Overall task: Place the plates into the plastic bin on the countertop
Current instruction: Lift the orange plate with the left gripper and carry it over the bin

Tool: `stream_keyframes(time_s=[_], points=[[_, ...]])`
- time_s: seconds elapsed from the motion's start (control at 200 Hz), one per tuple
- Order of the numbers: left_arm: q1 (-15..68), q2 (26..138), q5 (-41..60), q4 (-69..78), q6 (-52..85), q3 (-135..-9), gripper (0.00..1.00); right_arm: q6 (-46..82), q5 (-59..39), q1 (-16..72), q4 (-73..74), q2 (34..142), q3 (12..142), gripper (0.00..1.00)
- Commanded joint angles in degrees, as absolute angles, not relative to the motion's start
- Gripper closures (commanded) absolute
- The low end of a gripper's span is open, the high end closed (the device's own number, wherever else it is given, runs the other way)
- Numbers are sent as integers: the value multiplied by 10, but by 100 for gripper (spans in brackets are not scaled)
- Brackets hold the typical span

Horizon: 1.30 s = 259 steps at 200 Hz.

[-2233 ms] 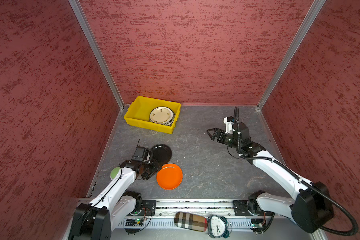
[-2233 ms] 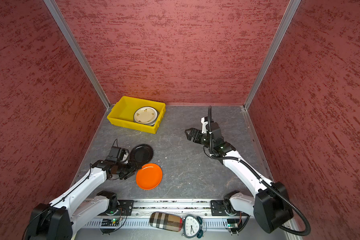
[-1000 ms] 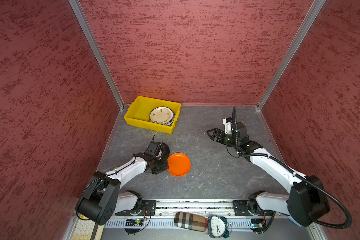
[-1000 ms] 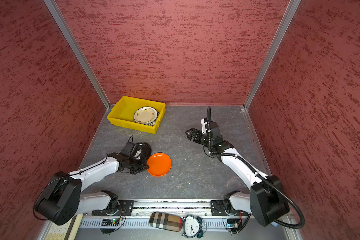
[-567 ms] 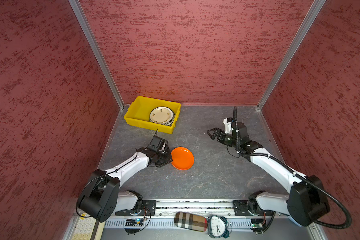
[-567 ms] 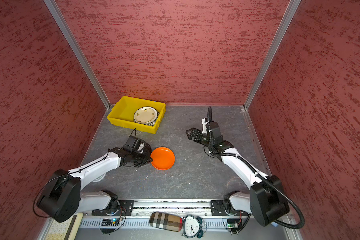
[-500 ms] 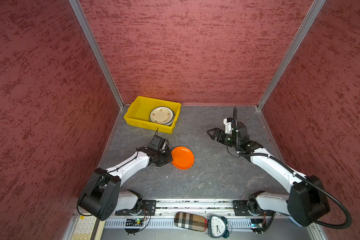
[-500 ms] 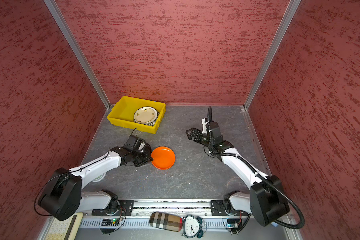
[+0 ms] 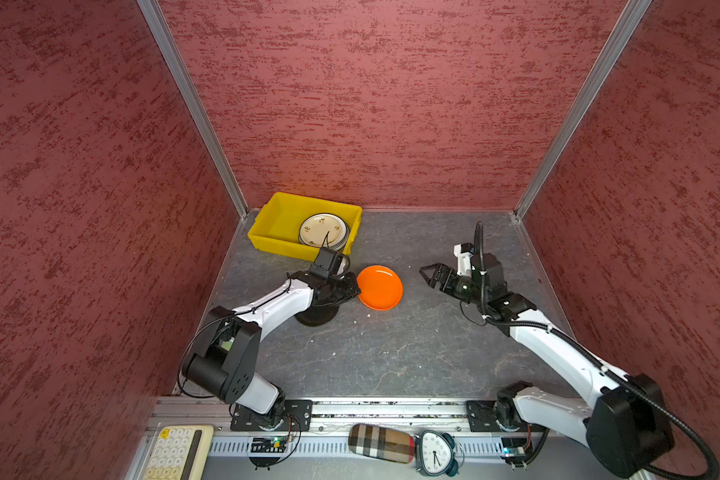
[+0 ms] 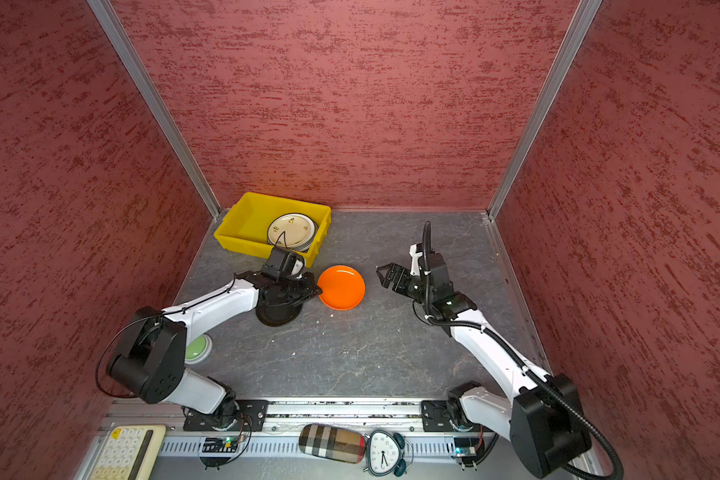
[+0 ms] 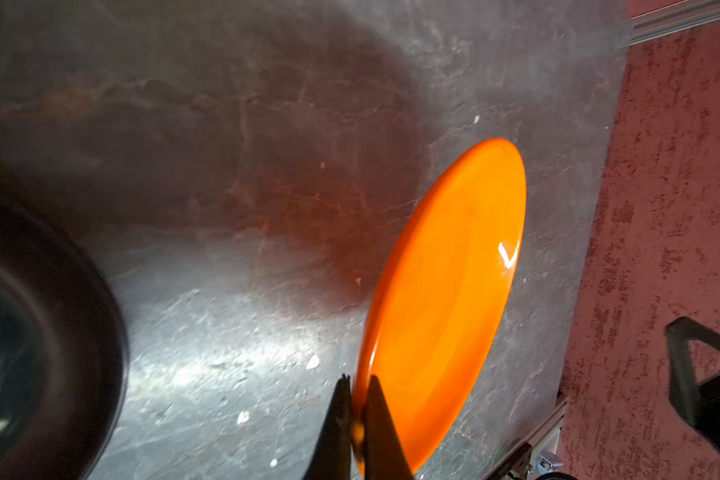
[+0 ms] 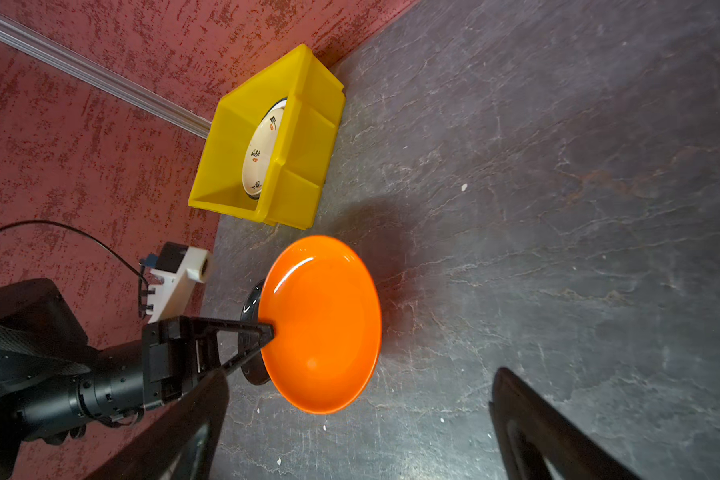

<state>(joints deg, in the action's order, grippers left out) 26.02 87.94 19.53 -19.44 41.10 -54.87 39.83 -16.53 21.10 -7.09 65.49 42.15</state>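
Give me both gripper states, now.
The left gripper is shut on the rim of the orange plate.
The right gripper is open, holding nothing.

Below the front metal rail [image 9: 391, 409], a cream calculator [image 9: 179, 451] with one yellow key lay at the left. A plaid case [image 9: 381, 442] sat near the middle, with a twin-bell alarm clock [image 9: 435, 455] just beside it. Red textured walls [image 9: 371, 104] stood on three sides.

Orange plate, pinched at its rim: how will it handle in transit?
Likely stiff: the orange plate holds its shape, cantilevered from the left pincer. Glossy glare suggests a slick surface, so it may pivot or slip. Probably light, since a thin rim pinch carries it.
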Motion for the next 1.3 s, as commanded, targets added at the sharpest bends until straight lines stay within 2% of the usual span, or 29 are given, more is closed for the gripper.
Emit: stream_keyframes(time_s=[0.0, 0.271, 0.616, 0.992, 1.293], points=[[267, 891, 212, -162, 396, -597, 100, 401, -156, 205, -66, 645, 421, 1], [266, 919, 216, -180, 378, -681, 100, 396, -160, 203, -75, 635, 422, 1], [231, 911, 207, -202, 356, -710, 100, 400, -159, 202, -61, 637, 410, 1], [67, 895, 199, -150, 355, -711, 100, 403, -156, 202, -76, 623, 410, 1], [-14, 975, 190, -151, 339, -764, 100, 395, -153, 200, -83, 637, 417, 1]])
